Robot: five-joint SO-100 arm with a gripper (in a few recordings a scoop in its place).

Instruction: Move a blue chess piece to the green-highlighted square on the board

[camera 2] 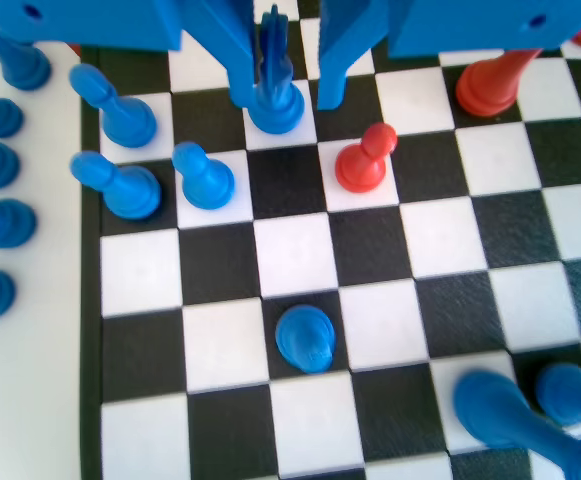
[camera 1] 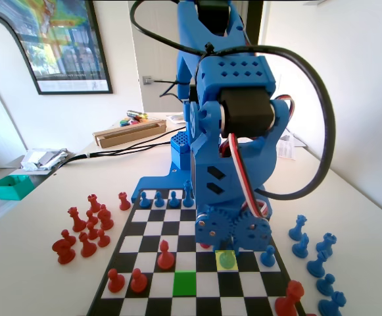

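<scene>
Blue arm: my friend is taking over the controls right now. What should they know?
Pincer: closing and low, jaws on either side of the blue chess piece, with a gap at the right jaw in the wrist view.
The piece stands on the board, on the yellow square.
The green-highlighted square is free, one row nearer the camera and to the left in the fixed view.
Done: lined up.
Left: finish closing, lift, carry to green, release.

Blue plastic arm, black motor, black cables, two gears

Blue chess piece upright, green-highlighted square bare
</scene>
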